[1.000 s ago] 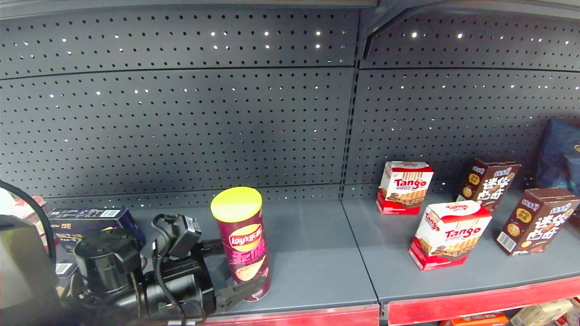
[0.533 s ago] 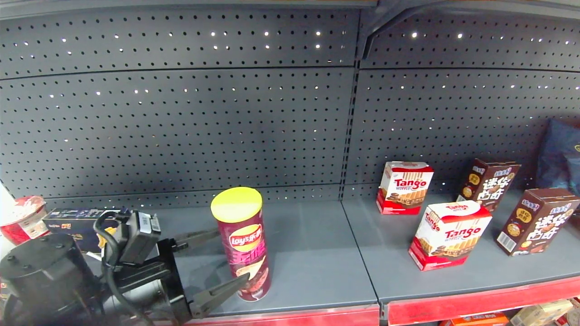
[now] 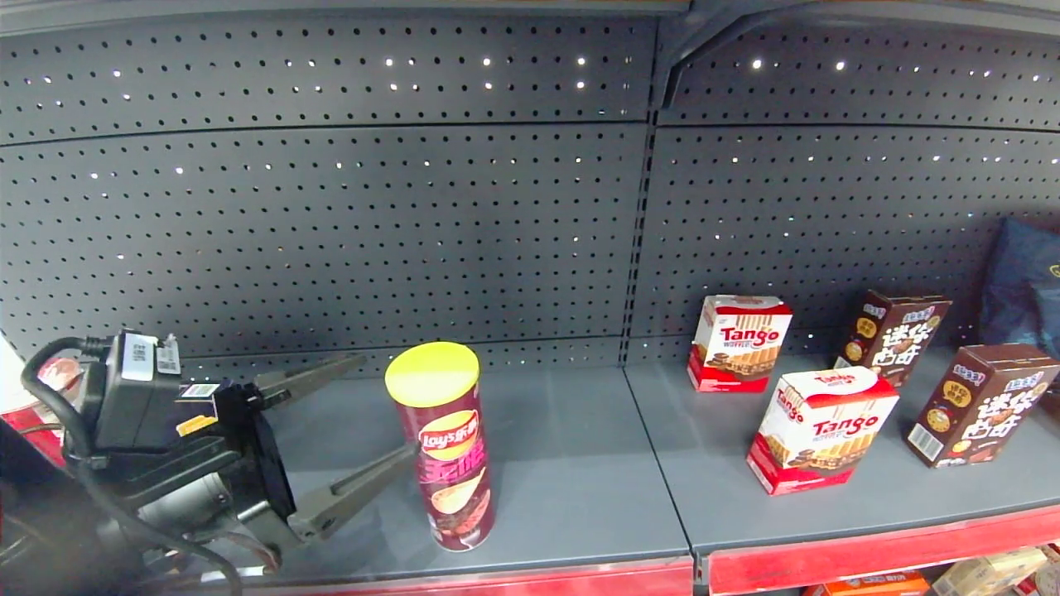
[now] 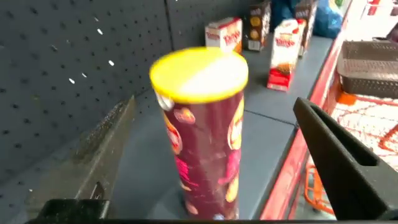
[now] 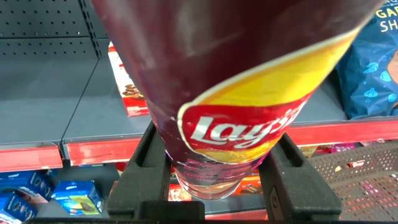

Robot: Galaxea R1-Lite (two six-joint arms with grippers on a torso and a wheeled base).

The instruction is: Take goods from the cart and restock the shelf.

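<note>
A maroon chips can with a yellow lid stands upright on the grey shelf, left of the shelf divider. My left gripper is open just left of the can, its fingertips level with the can's side and not holding it. In the left wrist view the same can stands past the two spread fingers. My right gripper is shut on a second maroon chips can, which hides most of what lies beyond.
Two red-and-white wafer boxes and two brown boxes stand on the right shelf section, with a blue bag behind. A red cup sits far left. A cart basket is beside the shelf.
My left gripper has drawn back to the left and risen away from the can, fingers staying spread. The can has stayed upright in place.
</note>
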